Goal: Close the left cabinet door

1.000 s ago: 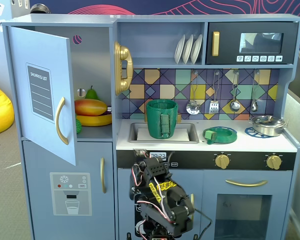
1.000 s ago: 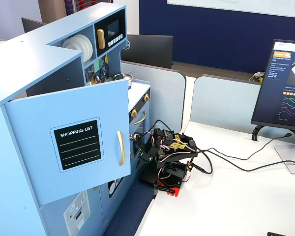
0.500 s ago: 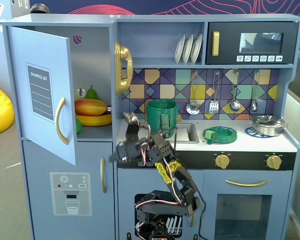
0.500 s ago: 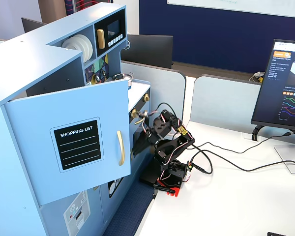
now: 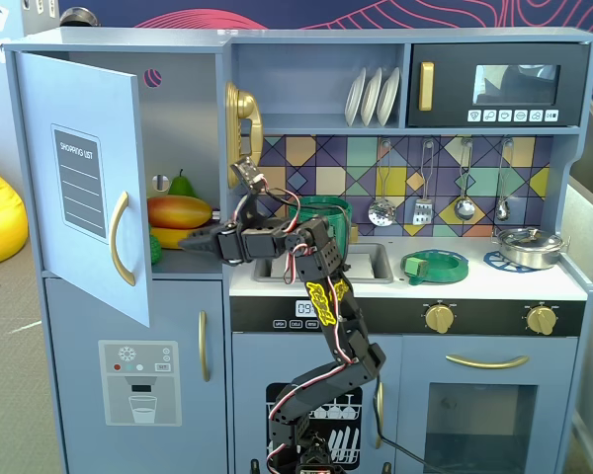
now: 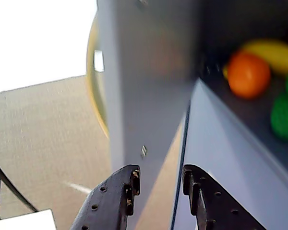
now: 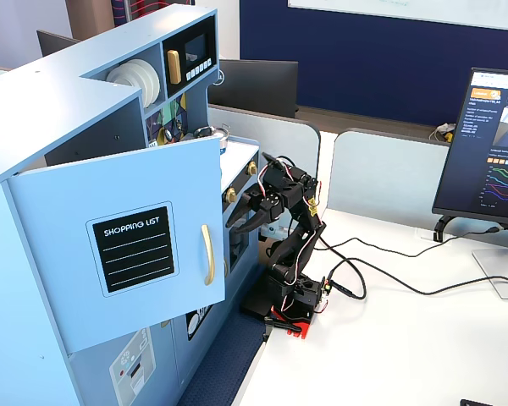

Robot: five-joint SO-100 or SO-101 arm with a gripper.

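While ajar, left cabinet door point(image 5: 84, 183) edge — gripper point(image 5: 191, 242) near, part-open.

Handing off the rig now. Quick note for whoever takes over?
Gripper: jaws slightly apart, holding nothing, pointed at the free edge of the left cabinet door; no contact visible.
Door: swung wide open, gold handle facing out; toy fruit on the shelf behind.
Done: arm is raised to door height.
Left: get against the door's outer face and push it shut.
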